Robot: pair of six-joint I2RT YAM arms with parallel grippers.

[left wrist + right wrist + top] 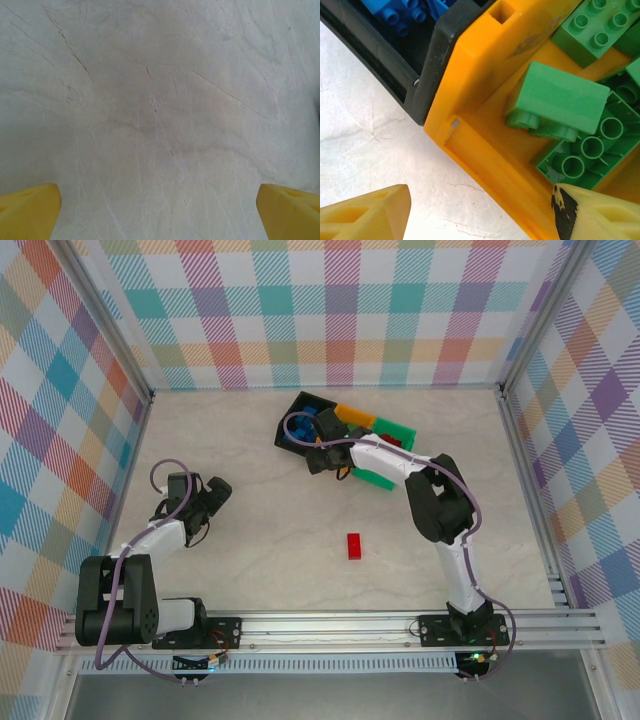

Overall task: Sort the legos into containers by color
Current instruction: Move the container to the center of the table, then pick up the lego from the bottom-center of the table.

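We see one red lego (354,546) lying loose on the surface (250,550), out in the open toward the near edge and a little right of the middle. The coming move turns on the bins. The right gripper (481,205) hangs over the row of containers at the far side of the surface. Its fingers stand apart with nothing between them, and they straddle the near corner where the black bin (437,55) meets the orange bin (480,80).

From there the red lego lies back toward the arm bases and slightly to the right, well apart from the bins. Its long axis runs roughly from the near edge toward the far wall, so we judge that a grip across its short sides needs the fingers set left and right of it.

The left gripper (157,210) is spread wide over bare surface on the left, also empty. It sits farther from the brick than the right one does, so the right arm looks the better placed for a later pick.

In the right wrist view, blue legos (395,15) fill the black bin and green legos (560,100) lie in the orange one. In the top view a patch of red shows in the green bin (400,428), so we take that bin as the red brick's likely home.

We can read no brand, label or writing on the bricks, the bins or the arms.
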